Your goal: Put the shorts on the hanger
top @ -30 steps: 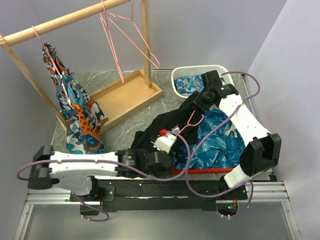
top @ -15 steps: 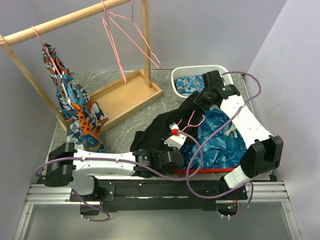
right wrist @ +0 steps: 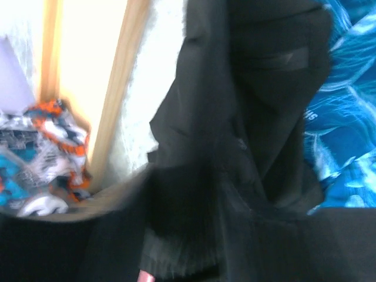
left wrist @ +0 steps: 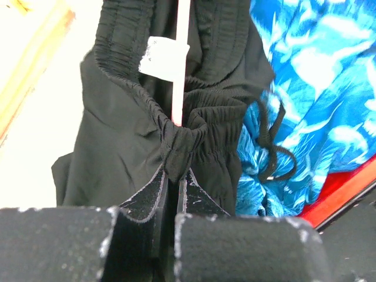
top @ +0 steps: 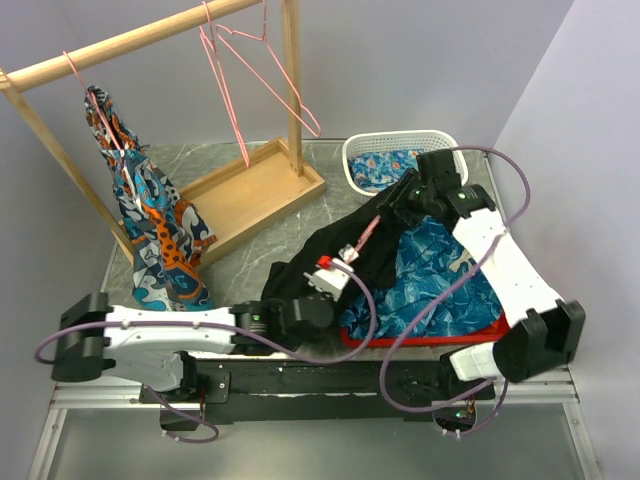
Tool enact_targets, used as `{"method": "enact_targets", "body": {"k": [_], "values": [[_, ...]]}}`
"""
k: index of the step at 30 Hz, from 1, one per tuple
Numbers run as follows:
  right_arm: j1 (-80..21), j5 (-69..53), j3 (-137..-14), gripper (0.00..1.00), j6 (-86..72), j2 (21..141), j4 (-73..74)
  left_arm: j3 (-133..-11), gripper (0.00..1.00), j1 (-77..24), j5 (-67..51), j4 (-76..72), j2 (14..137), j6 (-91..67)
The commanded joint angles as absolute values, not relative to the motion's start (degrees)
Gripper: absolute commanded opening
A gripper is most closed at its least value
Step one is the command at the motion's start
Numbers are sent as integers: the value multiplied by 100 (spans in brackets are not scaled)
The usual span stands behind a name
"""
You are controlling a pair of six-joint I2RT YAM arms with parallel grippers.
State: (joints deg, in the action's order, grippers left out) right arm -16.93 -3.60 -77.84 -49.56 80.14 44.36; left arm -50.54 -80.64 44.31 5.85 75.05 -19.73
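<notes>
The black shorts (top: pixel 305 262) lie bunched over the left part of the blue cloth. My left gripper (top: pixel 330 268) is shut on a gathered fold of their elastic waistband (left wrist: pixel 179 138), just below the pale label (left wrist: pixel 158 57). The thin pink hanger (top: pixel 364 236) runs slanted from that fold up toward my right gripper (top: pixel 398 207), and its wire (left wrist: pixel 180 64) passes into the waistband opening. The right wrist view is blurred: black shorts (right wrist: pixel 258 117) fill it, with a pink wire end (right wrist: pixel 144 277) at the bottom. The right jaws are about half open and still opening.
A wooden rack (top: pixel 130 40) at the back left carries spare pink hangers (top: pixel 235 80) and an orange-and-blue garment (top: pixel 155 220); its tray-like base (top: pixel 255 195) sits beside the shorts. A white basket (top: pixel 400 150) stands behind. The blue patterned cloth (top: pixel 440 275) lies on a red tray (top: pixel 420 340).
My left gripper has closed on the waistband fold. The right gripper has risen slightly. The hanger's hook end now points up toward it.
</notes>
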Motion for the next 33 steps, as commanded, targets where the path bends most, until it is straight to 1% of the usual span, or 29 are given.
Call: {"method": "enact_targets", "body": {"k": [1,2,5,11,16,20,24,28,32,33], "values": [[-1670,-870,-7524,64,-4518,7287,3824,-4975,1,-7972,4404,53,6830,-2048],[-1670,-914,-7497,73,-4465,7208,3762,-4975,1,-7972,4369,88,6716,-2074],[-1679,-835,-7646,84,-4290,6988,3788,-5010,1,-7972,4281,298,6549,-2127],[-1670,-589,-8226,100,-3964,6505,3946,-5351,1,-7972,4096,956,6109,-2267],[-1670,-335,-8639,100,-3718,6179,3867,-5774,1,-7972,3877,1599,5705,-2338],[-1661,218,-8631,100,-3674,5977,3648,-6291,1,-7972,3446,2143,5248,-2268],[-1530,536,-8648,100,-3788,6073,3568,-6863,1,-7980,3147,3073,4931,-2215],[-1257,510,-8710,100,-3920,6353,3419,-7382,1,-7980,2849,3628,4615,-2188],[-853,18,-8587,99,-4315,6836,2998,-7839,1,-7980,2637,3945,4378,-2145],[-766,-365,-8543,99,-4437,6934,2753,-7883,1,-7980,2567,3972,4351,-2127]]}}
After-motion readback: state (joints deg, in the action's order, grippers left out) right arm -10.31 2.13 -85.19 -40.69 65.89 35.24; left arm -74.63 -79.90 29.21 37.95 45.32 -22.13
